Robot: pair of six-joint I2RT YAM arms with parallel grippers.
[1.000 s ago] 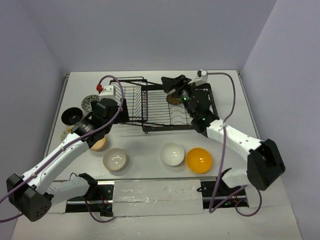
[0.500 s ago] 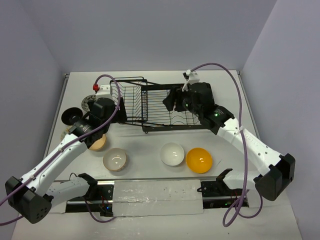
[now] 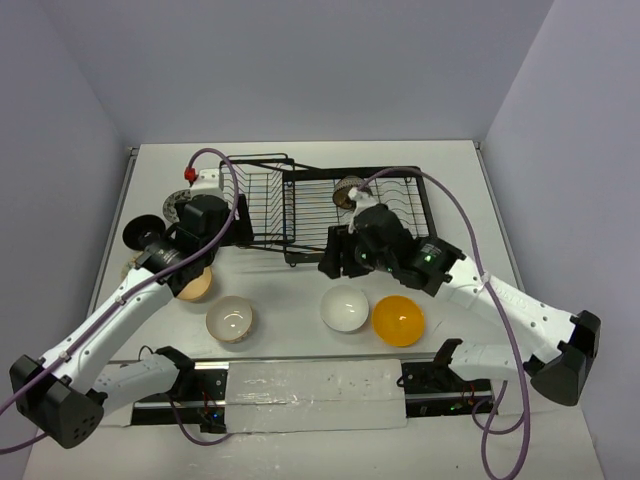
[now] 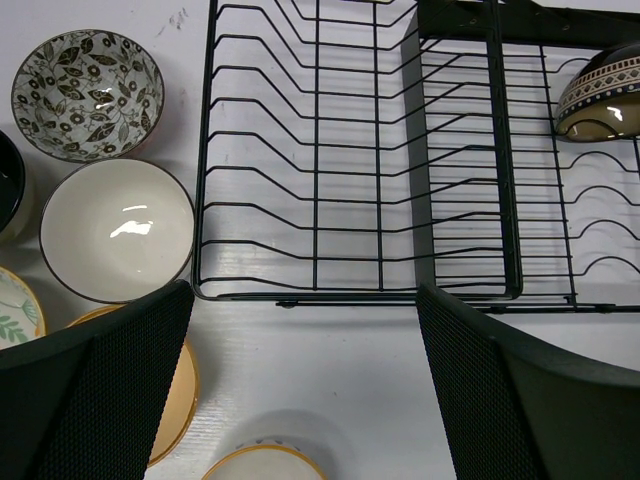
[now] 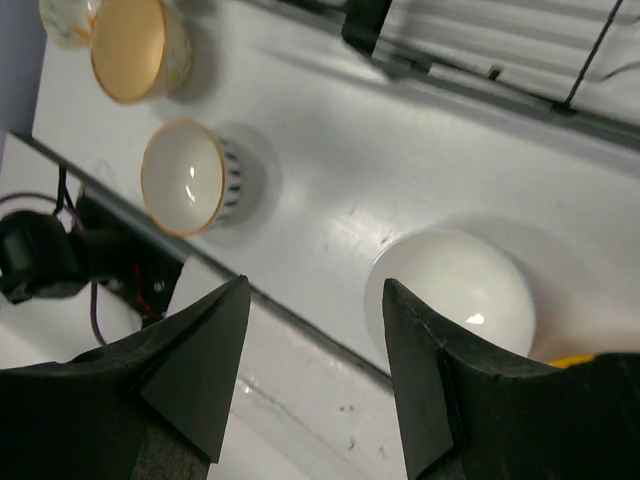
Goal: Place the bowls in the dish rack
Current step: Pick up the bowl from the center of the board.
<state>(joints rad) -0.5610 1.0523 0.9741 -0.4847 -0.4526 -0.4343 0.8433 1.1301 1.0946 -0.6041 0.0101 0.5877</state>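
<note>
The top camera sits high behind the arm bases and looks down and forward over the whole table (image 3: 290, 290), with the dish rack (image 3: 300, 205) at its far middle. The left wrist camera hangs close over the rack's left half, facing steeply down, and takes in the cream bowl (image 4: 117, 228) just left of the rack. The right wrist camera looks down at a slant, close on the white bowl (image 5: 455, 290) in front of the rack. Both wrist views show the rack's front rail.

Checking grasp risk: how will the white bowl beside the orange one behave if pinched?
The white bowl shows a bright highlight, so probably glazed and slippery. It looks rigid, likely ceramic, so breakable. Freestanding on the smooth table, it may skid.
</note>
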